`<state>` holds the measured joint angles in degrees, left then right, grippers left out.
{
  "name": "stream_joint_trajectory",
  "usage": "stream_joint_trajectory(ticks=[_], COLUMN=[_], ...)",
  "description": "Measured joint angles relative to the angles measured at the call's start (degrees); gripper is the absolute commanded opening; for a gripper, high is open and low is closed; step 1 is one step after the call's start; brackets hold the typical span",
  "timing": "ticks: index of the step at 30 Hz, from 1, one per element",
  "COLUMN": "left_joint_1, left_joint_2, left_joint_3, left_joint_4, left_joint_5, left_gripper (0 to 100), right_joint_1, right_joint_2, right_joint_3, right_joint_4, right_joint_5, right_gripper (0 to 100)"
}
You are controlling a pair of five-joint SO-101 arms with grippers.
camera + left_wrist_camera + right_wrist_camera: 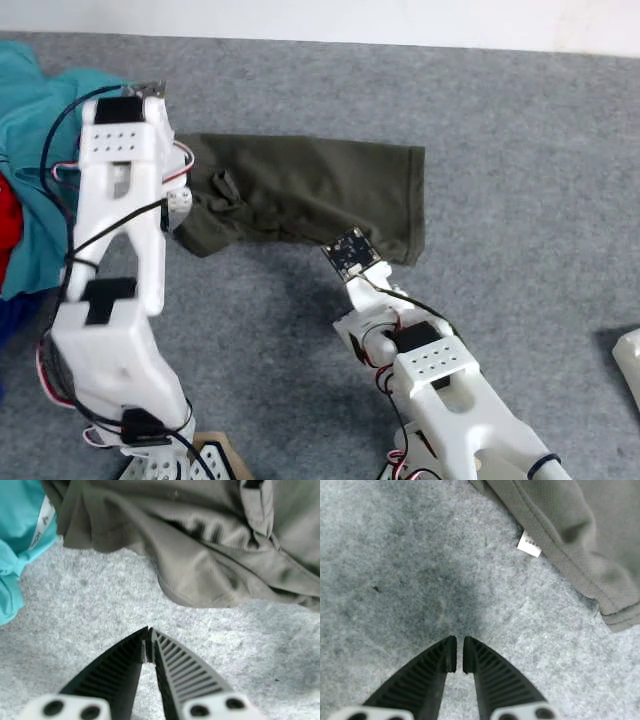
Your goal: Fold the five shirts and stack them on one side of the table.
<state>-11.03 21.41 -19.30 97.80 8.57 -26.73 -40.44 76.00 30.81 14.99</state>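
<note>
Left arm (118, 230): white, fills the left side of the high view. It rises from its base at the lower left edge and stretches toward the upper left, with black cables (60, 150) looped along it.
Left gripper (150, 644): black ribbed fingers (115, 675) pressed together at the tips, holding nothing.
Right arm (440, 375): white, enters from the lower right and reaches to the frame's centre, with the wrist camera board (352, 252) at its far end.
Right gripper (455, 652): jaws closed to a thin slit, holding nothing.
</note>
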Motion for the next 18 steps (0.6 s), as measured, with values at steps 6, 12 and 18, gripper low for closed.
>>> stream_joint_trajectory(ticks=[6, 12, 18], left_joint_1=[0.0, 0.0, 0.0], left_joint_2=[-10.2, -12.0, -12.0], left_joint_3=[19.8, 33.2, 39.0], left_joint_4=[-13.9, -29.7, -40.9], left_joint_5=[0.0, 0.0, 0.0], left_gripper=[1, 1, 1], right_joint_1=[0.0, 0.0, 0.0], right_joint_2=[0.0, 0.0, 0.0], right_joint_3=[0.0, 0.0, 0.0], right_joint_4=[0.0, 0.0, 0.0], right_joint_5=[0.0, 0.0, 0.0], right_gripper=[3.9, 3.9, 3.9])
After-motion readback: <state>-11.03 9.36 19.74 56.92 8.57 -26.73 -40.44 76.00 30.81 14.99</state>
